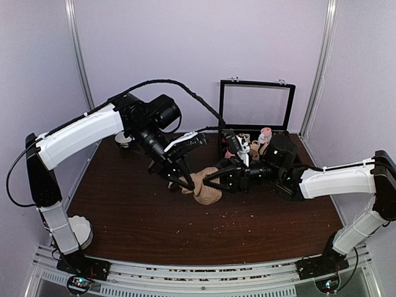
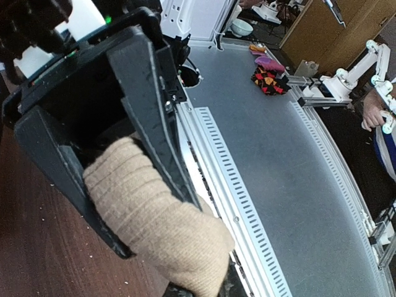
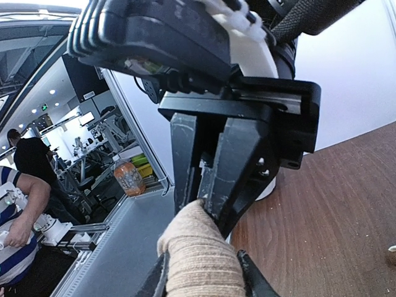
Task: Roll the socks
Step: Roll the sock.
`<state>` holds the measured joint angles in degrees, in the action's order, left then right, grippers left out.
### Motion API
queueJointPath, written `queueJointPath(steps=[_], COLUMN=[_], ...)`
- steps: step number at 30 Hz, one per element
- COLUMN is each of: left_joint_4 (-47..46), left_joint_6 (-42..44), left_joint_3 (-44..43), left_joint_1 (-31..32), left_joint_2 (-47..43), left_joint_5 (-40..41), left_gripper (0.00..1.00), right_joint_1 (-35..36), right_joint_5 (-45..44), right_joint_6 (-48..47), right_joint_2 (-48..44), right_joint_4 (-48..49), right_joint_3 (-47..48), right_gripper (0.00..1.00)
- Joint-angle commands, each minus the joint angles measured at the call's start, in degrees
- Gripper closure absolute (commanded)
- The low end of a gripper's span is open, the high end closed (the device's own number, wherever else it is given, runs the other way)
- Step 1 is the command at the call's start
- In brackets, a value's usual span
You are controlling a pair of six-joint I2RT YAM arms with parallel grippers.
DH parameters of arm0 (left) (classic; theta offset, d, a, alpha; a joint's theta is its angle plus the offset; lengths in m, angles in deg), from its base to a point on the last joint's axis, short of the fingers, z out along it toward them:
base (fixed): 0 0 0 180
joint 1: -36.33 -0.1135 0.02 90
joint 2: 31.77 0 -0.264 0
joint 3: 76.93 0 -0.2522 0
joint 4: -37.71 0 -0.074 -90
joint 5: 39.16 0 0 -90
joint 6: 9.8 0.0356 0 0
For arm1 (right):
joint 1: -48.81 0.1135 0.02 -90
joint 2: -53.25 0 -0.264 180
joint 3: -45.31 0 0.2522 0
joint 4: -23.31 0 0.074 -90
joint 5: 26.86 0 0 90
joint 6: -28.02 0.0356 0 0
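Left gripper (image 2: pixel 156 226) is clenched on the socks (image 2: pixel 185 247), its two black fingers pressing the ribbed tan bundle from either side. Right gripper (image 3: pixel 204 281) grasps the same bundle from the opposite end, fingers flanking the fabric. From above, the two grippers meet over the middle of the brown table (image 1: pixel 124 210) with the socks bunched between them; whether the bundle touches the wood is hard to tell. Behind the right arm stands a black-framed box (image 1: pixel 224 111) with its clear lid raised. Inside are a pink and white roll (image 1: pixel 265 134) and some tan fabric, partly hidden.
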<state>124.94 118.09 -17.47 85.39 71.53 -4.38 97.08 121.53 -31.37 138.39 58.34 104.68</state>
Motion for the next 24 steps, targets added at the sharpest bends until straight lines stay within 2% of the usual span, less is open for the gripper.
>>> queueJointPath(steps=[1,4,5,9,13,18,24], left_joint_4=[-0.12,-0.16,-0.3,-3.35,-8.6,-19.1,-25.15], left_joint_6=[-0.36,-0.43,-0.79,-3.7,-9.36,-17.49,-19.25], left_joint_3=[-2.82,-3.4,-3.57,-3.36,-2.33,4.08,7.59], left_joint_1=[0.61,0.32,-0.04,-3.13,-5.58,-4.88,0.12], left_joint_2=[1.66,2.13,2.23,1.84,0.43,-2.72,-3.44], left_joint_5=[-5.81,-4.46,-4.01,-2.37,1.53,8.98,24.9], left_gripper=[0.86,0.68,0.59,0.48,0.46,0.47,0.47], right_joint_1=[1.98,2.09,2.02,2.15,2.19,3.97,8.34], right_joint_5=[-5.82,-8.48,-9.84,-17.66,-29.52,-43.08,-49.94], right_joint_6=[-7.94,-9.22,-10.26,-14.86,-19.45,-21.22,-19.94], right_joint_2=[-1.12,-2.53,-3.19,-6.41,-9.82,-12.19,-7.77], right_joint_4=[-11.69,-13.2,-14.47,-21.83,-30.5,-37.19,-42.93], right_joint_3=[3.4,2.17,1.7,0.07,-0.12,2.38,9.84], right_gripper=[0.71,0.79,0.82,0.95,0.99,1.0,1.0])
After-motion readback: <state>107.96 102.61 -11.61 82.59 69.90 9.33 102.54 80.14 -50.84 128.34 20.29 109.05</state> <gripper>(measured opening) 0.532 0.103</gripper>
